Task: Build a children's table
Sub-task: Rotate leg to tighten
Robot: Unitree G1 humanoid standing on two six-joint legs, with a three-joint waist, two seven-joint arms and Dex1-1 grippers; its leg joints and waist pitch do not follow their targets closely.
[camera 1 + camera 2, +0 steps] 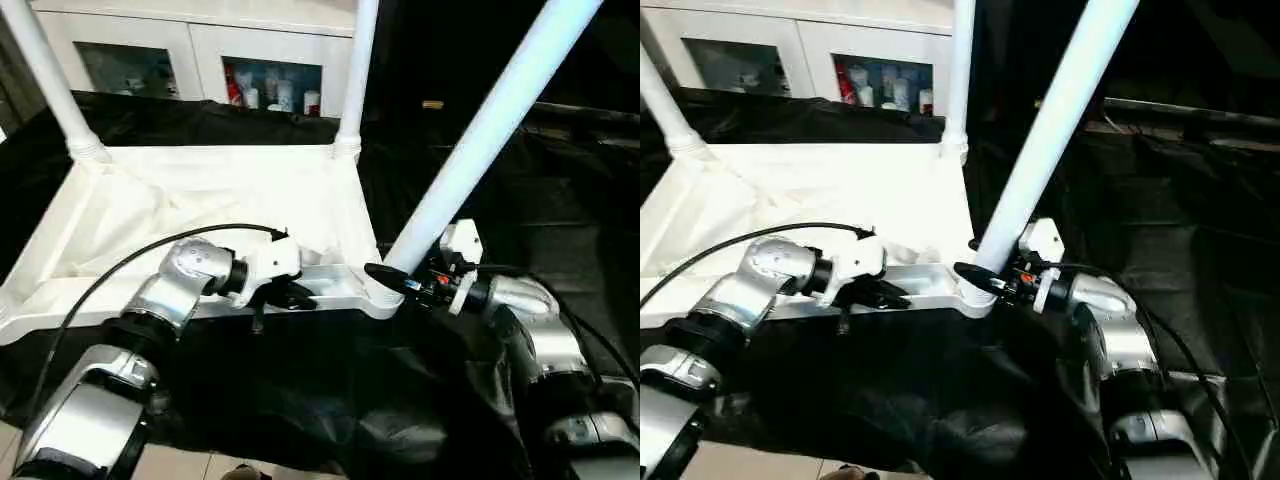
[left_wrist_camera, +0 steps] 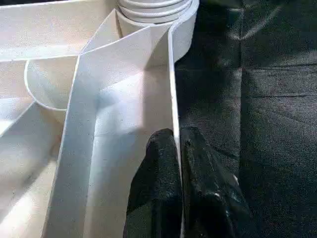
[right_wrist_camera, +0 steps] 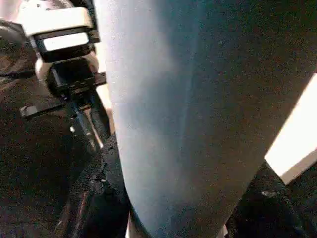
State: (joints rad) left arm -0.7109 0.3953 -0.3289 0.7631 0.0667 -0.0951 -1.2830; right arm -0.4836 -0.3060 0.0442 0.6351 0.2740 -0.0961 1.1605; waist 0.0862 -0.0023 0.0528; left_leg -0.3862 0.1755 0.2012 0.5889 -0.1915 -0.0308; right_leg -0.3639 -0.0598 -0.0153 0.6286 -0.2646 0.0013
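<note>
I see the white children's table (image 1: 200,200) lying upside down on the black-draped tabletop (image 1: 560,210), ribbed underside facing up. I count three white legs: two stand upright in the far corner sockets, one beyond my left hand (image 1: 45,75) and one further out between my two hands (image 1: 355,70). The third leg (image 1: 480,140) leans steeply, its foot at the near corner socket (image 1: 380,295) just beside my right hand.

My left hand (image 1: 290,295) pinches the tabletop's near rim wall, one black finger (image 2: 156,188) on the inside and the other on the outside, nearly closed on the thin plastic.

My right hand (image 1: 395,280) is half open, a finger (image 3: 101,198) on either side of the leaning leg's base, gripping it.

A white cabinet (image 1: 200,50) with bottles stands far beyond both hands.
</note>
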